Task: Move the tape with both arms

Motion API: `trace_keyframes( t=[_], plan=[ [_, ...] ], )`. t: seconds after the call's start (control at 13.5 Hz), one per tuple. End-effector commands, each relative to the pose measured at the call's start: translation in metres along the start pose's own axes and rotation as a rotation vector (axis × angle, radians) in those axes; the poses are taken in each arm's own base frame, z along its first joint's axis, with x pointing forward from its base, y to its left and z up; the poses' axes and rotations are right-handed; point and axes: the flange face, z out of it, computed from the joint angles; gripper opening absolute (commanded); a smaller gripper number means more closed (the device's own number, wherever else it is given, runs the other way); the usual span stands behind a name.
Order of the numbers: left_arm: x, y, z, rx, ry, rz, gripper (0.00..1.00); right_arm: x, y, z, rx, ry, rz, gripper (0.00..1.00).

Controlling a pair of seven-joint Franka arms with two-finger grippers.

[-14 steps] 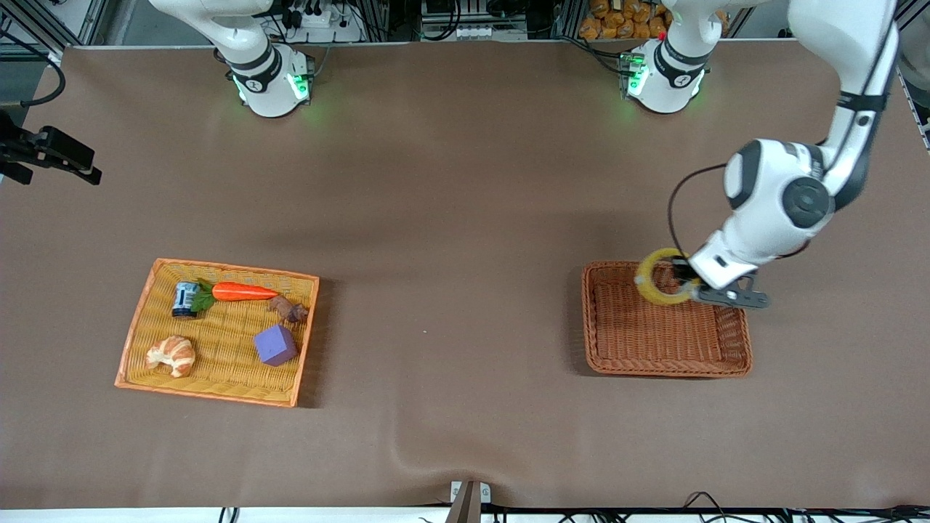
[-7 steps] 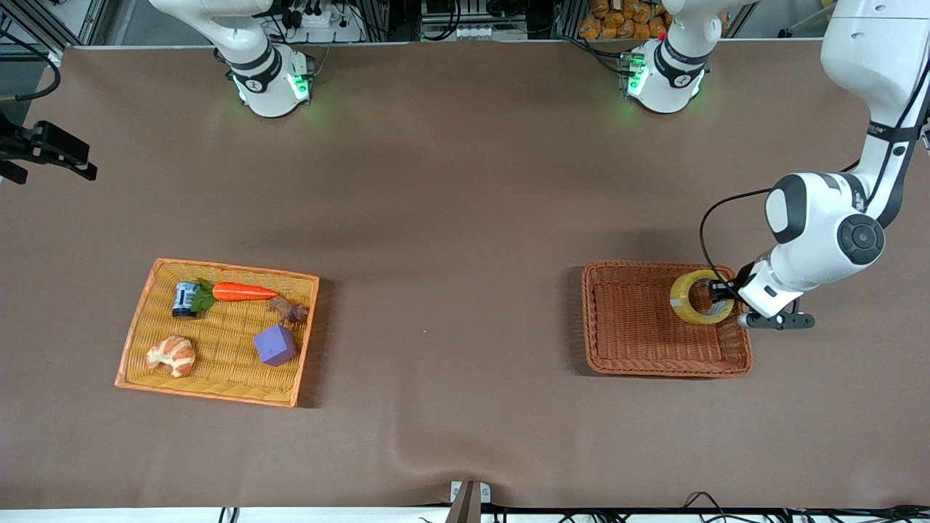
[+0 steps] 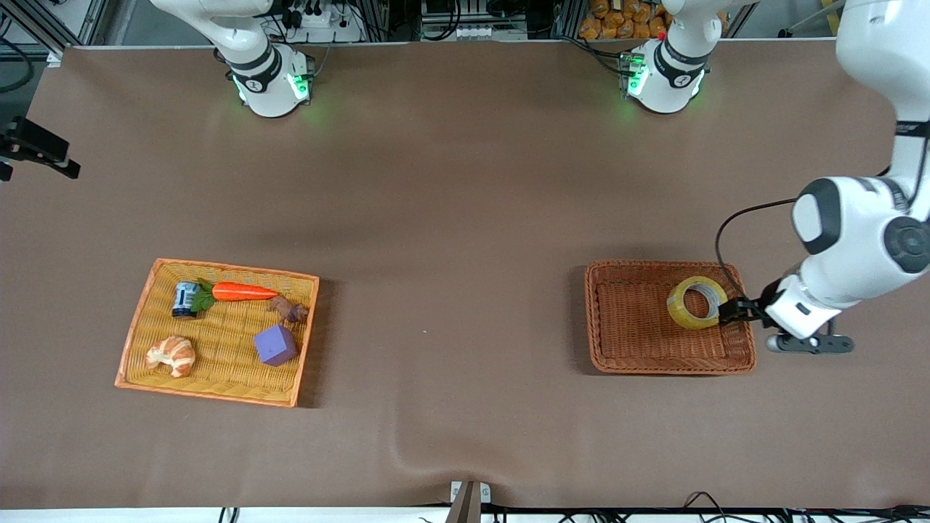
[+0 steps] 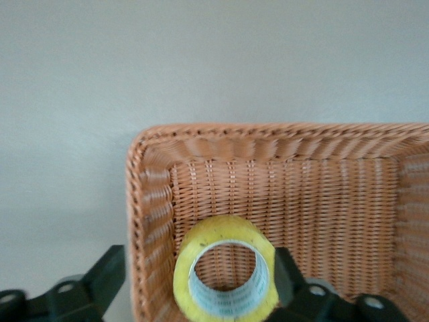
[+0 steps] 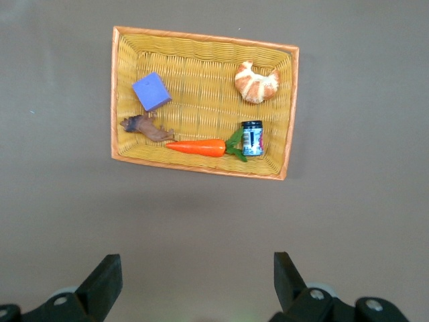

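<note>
The tape (image 3: 696,303), a yellowish ring with a pale core, rests tilted inside the brown wicker basket (image 3: 639,341), near the basket wall at the left arm's end of the table. My left gripper (image 3: 729,311) is low over that wall, right beside the tape. In the left wrist view the tape (image 4: 224,236) sits between the spread fingers of my left gripper (image 4: 199,263), close to one finger (image 4: 287,268); the gripper is open. My right gripper (image 3: 40,149) hangs open and empty high over the table edge at the right arm's end; its own view shows the gripper (image 5: 198,265) with nothing between the fingers.
A yellow wicker basket (image 3: 138,327) toward the right arm's end holds a croissant (image 3: 171,354), a purple cube (image 3: 275,345), a carrot (image 3: 243,292), a small can (image 3: 184,298) and a brown toy animal (image 3: 289,309). Brown cloth covers the table between the two baskets.
My left gripper carried the tape down across the brown basket toward the left arm's end, then opened and drew back; the tape stays in the basket. My right gripper drifted outward.
</note>
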Motion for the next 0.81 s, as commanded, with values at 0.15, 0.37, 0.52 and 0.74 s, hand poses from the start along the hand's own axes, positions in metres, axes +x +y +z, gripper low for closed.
trace_keyframes(
  t=[0.15,0.37,0.52,0.74],
  plan=[
    [0.007,0.004,-0.129,0.046,0.023,0.019,1.0,-0.008,-0.02,-0.008,0.006,0.006,-0.044,1.0],
    [-0.015,0.013,-0.19,0.073,-0.039,0.014,1.0,-0.009,-0.043,-0.008,-0.072,0.001,-0.086,1.0],
    [-0.038,0.019,-0.238,0.094,-0.025,0.008,1.0,-0.008,-0.034,-0.007,-0.072,0.001,-0.08,1.0],
    [-0.065,0.019,-0.273,0.083,-0.05,-0.015,1.0,-0.009,-0.031,-0.007,-0.071,-0.002,-0.076,1.0]
  ],
)
